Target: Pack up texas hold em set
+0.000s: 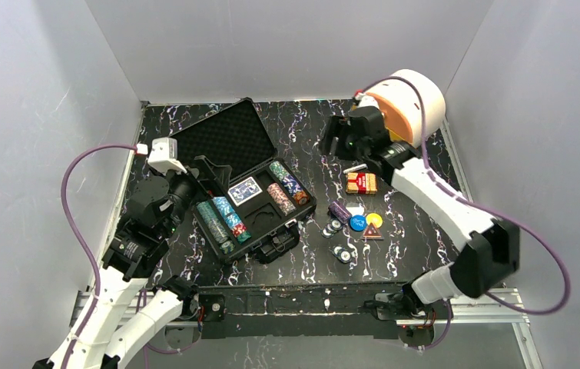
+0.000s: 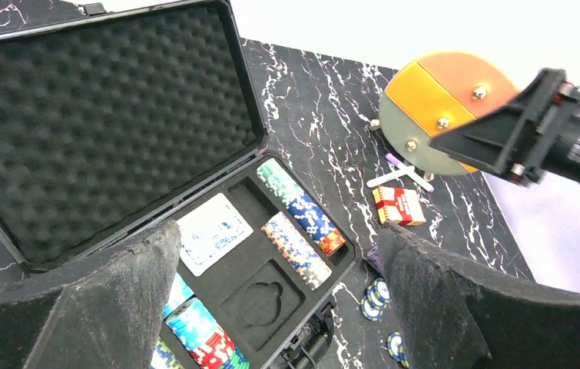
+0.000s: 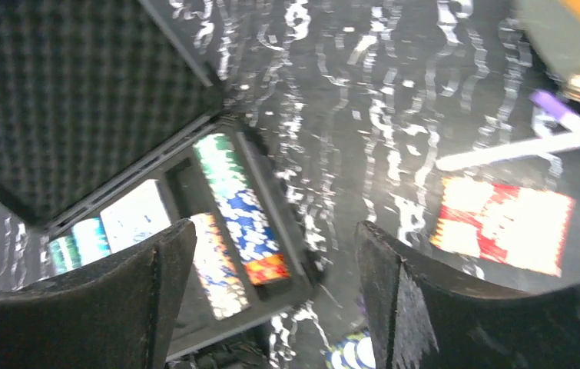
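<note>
poker case [image 1: 225, 142] lies open on desk [image 1: 309, 265], chip rows [image 1: 223, 219] and blue deck [image 1: 243, 190] inside. loose chips [image 1: 340, 252] and red deck [image 1: 361, 183] right of case. left claw [image 2: 275, 234] spread, empty, at case's left side. right claw [image 3: 275, 227] spread, empty, right of case lid.

high rear overview, two close downward wrist views, case [image 1: 225, 142] in common

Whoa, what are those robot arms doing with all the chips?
Two robot arms are packing a poker set into the open black case. Chip rows and a blue card deck sit in its foam slots. Loose chips, a red card deck and round buttons lie on the table beside it. The left gripper and right gripper are open and empty.
</note>
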Available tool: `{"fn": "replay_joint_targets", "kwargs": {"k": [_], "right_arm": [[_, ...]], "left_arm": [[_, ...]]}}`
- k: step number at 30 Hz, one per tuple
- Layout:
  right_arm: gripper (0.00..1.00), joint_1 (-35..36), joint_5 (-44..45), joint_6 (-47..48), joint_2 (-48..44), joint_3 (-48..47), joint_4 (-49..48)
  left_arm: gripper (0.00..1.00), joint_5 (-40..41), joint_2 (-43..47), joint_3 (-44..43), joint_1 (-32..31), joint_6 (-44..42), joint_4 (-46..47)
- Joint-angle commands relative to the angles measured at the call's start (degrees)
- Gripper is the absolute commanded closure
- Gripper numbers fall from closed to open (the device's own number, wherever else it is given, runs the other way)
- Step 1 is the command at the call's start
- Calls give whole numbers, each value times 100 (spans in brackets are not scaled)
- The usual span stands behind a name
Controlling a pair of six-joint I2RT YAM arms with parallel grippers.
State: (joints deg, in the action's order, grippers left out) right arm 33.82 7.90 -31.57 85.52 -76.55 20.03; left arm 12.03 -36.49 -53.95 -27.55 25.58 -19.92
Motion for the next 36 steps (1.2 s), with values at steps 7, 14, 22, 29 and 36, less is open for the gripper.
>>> {"fn": "replay_joint_targets", "kwargs": {"k": [7, 14, 22, 29, 36], "right_arm": [[13, -74, 1647, 102, -1000, 1470, 993], [10, -160, 2221, -489, -498, 1573, 888], [7, -361, 2806, -3036, 918, 811, 1329], [5, -361, 3410, -4847, 1897, 97, 2120], [4, -465, 3375, -5339, 2244, 8, 2332]], "left_arm": [[2, -344, -292, 16, 4, 265, 425], [2, -447, -341, 37, 4, 244, 437], [2, -485, -319, 104, 4, 303, 444], [2, -377, -232, 32, 4, 125, 265], [2, -302, -230, 75, 4, 59, 215]]}}
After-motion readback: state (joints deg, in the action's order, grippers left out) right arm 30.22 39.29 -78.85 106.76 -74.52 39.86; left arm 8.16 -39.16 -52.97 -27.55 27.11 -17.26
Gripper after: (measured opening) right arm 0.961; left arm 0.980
